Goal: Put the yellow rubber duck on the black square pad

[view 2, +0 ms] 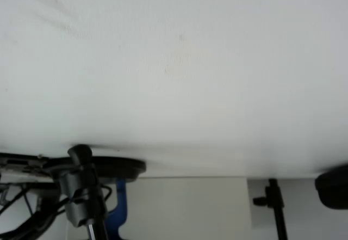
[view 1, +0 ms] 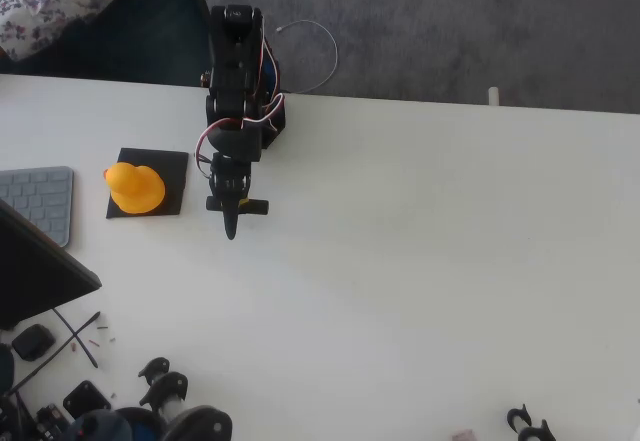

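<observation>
Clutter: dark odds and ends (view 1: 150, 401) sat along the near edge of the table (view 1: 430, 261), well away from the action.
Keyboard: grey keyboard (view 1: 40, 201) at the left edge, just left of the pad.
Duck: yellow rubber duck (view 1: 135, 188) was already sitting on the black square pad (view 1: 160, 176), toward its left side, so the job looked pretty much done.
Gripper: gripper (view 1: 232, 223) hung just right of the pad, clear of the duck; jaws looked together and empty.
Arm base: clamped at the far table edge.
</observation>
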### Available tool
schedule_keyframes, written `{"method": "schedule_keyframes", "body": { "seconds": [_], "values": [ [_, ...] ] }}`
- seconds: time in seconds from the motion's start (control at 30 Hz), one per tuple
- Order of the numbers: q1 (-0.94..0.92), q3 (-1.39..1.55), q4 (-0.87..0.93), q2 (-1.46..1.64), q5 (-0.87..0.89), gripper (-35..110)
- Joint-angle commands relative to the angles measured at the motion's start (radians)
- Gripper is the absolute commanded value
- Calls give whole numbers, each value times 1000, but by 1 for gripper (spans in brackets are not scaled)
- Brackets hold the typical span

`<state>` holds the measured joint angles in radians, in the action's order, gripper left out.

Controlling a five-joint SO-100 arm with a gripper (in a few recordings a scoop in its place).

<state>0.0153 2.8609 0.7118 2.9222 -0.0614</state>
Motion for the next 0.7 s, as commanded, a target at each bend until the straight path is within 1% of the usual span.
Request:
{"method": "schedule_keyframes", "body": {
  "seconds": [0.0,0.13,0.67],
  "values": [
    [23,0,-11,20,-3,4],
    [-6,6,-11,20,-3,4],
    [-8,11,-8,21,-5,3]
  ]
}}
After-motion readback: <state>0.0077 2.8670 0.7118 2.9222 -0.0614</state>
